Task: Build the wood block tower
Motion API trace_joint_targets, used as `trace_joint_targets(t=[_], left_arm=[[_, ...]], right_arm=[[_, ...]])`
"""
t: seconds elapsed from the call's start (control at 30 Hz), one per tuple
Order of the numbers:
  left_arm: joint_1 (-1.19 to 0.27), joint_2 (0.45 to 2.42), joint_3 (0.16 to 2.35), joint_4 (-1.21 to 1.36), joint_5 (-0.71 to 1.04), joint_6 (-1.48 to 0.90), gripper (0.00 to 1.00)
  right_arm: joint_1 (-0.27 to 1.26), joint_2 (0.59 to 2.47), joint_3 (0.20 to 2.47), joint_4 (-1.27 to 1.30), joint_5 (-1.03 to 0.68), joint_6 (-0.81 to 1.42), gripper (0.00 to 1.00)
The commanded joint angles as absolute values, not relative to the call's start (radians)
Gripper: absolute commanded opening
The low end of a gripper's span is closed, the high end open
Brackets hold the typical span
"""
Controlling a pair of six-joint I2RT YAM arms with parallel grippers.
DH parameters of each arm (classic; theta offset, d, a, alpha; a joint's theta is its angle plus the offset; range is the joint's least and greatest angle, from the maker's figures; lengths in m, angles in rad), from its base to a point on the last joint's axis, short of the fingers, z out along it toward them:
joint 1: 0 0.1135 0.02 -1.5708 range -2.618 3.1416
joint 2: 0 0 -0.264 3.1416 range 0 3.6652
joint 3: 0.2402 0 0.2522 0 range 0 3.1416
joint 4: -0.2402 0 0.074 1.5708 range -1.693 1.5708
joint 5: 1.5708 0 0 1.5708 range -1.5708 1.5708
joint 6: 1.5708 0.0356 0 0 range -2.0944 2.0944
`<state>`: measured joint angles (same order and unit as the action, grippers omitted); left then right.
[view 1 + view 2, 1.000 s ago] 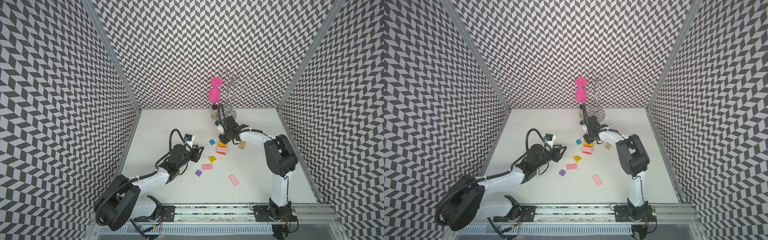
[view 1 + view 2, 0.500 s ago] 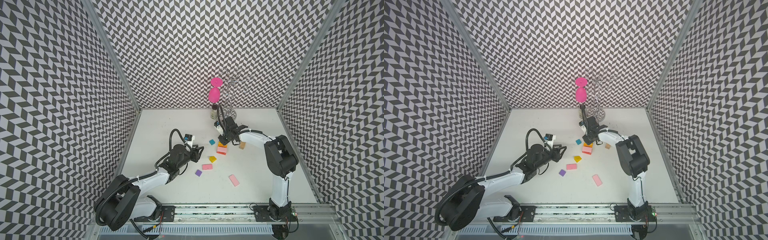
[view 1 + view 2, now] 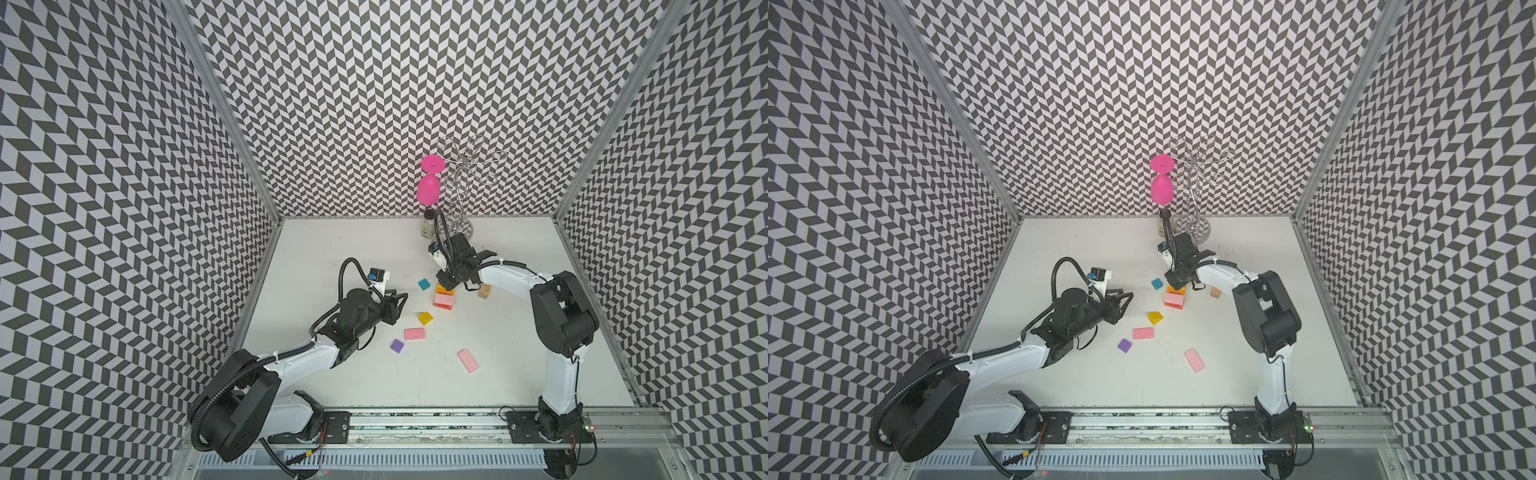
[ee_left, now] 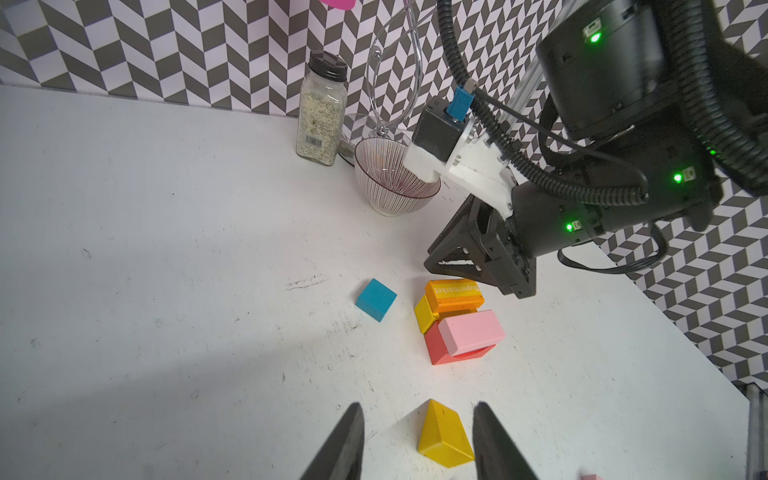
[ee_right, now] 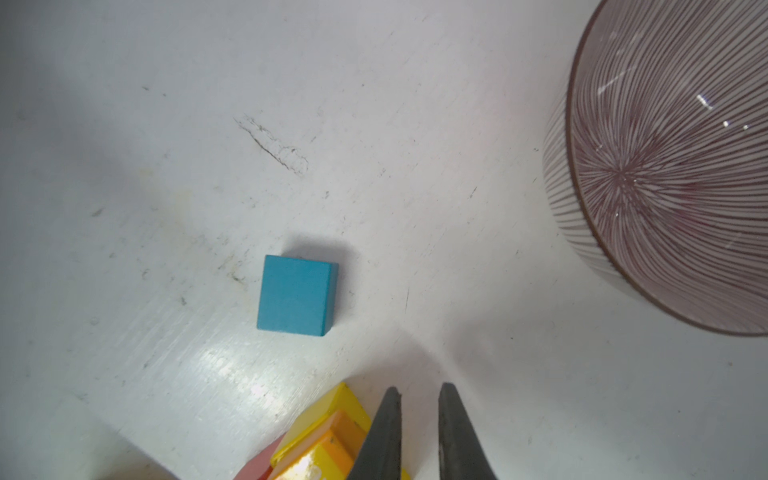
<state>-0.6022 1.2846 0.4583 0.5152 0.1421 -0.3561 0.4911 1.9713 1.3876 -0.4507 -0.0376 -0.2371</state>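
The wood block tower (image 3: 444, 297) stands mid-table: a red base (image 4: 436, 351), a pink slab (image 4: 471, 332), a yellow block (image 4: 423, 313) and an orange block (image 4: 455, 293). My right gripper (image 5: 417, 390) is slightly open and empty, its fingertips (image 3: 446, 286) down at the tower's far side next to the orange block. My left gripper (image 4: 417, 409) is open and holds nothing; a yellow wedge (image 4: 444, 434) lies on the table beyond its fingertips. Loose on the table are a teal cube (image 5: 296, 295), a purple block (image 3: 397, 345), two pink slabs (image 3: 414, 333) (image 3: 468, 360) and a plain wood block (image 3: 483, 291).
A ribbed glass bowl (image 4: 395, 187) stands just behind the right gripper. A spice jar (image 4: 322, 112) and a wire rack (image 3: 461, 187) carrying a pink goblet (image 3: 429, 187) stand at the back wall. Patterned walls close in the table on three sides.
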Motion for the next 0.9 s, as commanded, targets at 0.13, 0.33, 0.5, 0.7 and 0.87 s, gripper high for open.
trace_joint_targets(t=[0.13, 0.33, 0.5, 0.7, 0.87], left_arm=[[-0.609, 1.269, 0.454, 0.524, 0.131, -0.347, 0.44], [-0.609, 1.269, 0.454, 0.524, 0.132, -0.347, 0.44], [-0.610, 1.269, 0.453, 0.525, 0.132, -0.347, 0.44], [-0.609, 1.269, 0.454, 0.524, 0.132, -0.348, 0.44], [-0.609, 1.269, 0.454, 0.524, 0.133, -0.348, 0.44]], right_arm=[[0.505, 1.908, 1.362, -0.445, -0.031, -0.220, 0.18], [0.510, 1.898, 1.356, -0.441, -0.028, -0.219, 0.18], [0.511, 1.899, 1.355, -0.445, -0.029, -0.218, 0.18], [0.517, 1.896, 1.351, -0.446, -0.032, -0.218, 0.18], [0.520, 1.896, 1.349, -0.446, -0.029, -0.215, 0.18]])
